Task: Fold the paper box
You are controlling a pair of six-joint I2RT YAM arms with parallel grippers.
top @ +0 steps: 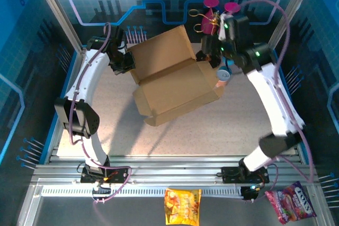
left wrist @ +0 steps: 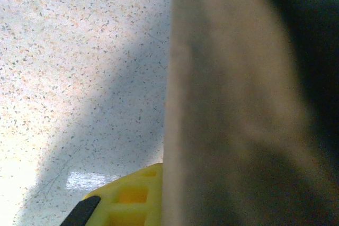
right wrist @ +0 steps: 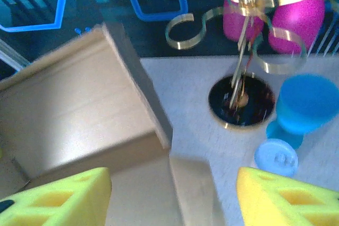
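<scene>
1. From above, I count one brown paper box (top: pixel 175 78), lying half open in the middle of the table (top: pixel 212 136) with one big flap raised toward the back wall. My left gripper (top: pixel 126 64) is at its left edge, and my right gripper (top: pixel 206 55) is by its far right corner. Two snack bags lie at the near edge: one yellow bag (top: pixel 183 206) and one purple bag (top: pixel 290 200). The purple bag's white lettering is too small for me to read.

2. On my left wrist, the box's cardboard runs up the frame as a blurred slab, right against my one visible yellow finger (left wrist: pixel 132 199). The speckled table lies to the left. The cardboard hides the other finger, but this gripper is clenched on the box.

3. On my right wrist, my two yellow fingers (right wrist: pixel 69 194) stand wide apart, released, with nothing between them. The box's raised flap and corner lie just below. Beyond it stands one gold wire stand (right wrist: pixel 241 78) with two upside-down pink goblets (right wrist: pixel 299 14). To the right are one blue cup (right wrist: pixel 307 104) and one drink can (right wrist: pixel 275 157) just beside it.
</scene>
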